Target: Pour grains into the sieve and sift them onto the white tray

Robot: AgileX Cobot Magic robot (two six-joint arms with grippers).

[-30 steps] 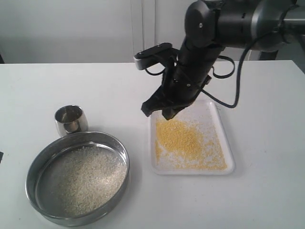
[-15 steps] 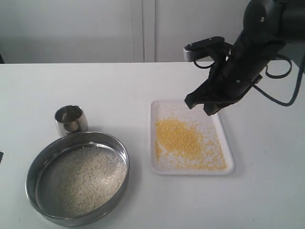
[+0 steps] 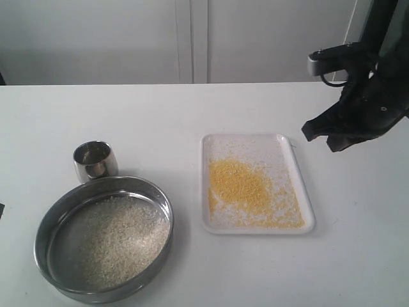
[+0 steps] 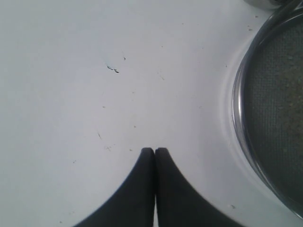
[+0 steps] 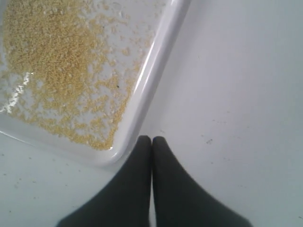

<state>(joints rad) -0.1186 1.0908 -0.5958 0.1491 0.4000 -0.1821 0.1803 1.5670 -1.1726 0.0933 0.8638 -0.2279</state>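
Flat white rectangular tray (image 3: 258, 231) on white tabletop (image 3: 192, 109), long axis running near-to-far in exterior view, 1 short edge toward camera. Tiny yellow grains (image 3: 239, 182) heaped mid-tray, thinning toward near right corner. Wide round steel sieve (image 3: 102, 295) flat at near left, apart from tray, mesh covered with pale rice-like grains (image 3: 118, 240). Small rounded steel cup (image 3: 94, 160) upright just behind. Right gripper (image 3: 319, 142) hovering off tray's right side, 2 fingers pressed together, holding nothing. Left gripper (image 4: 154, 150) likewise pressed together, empty, over bare tabletop beside sieve rim.
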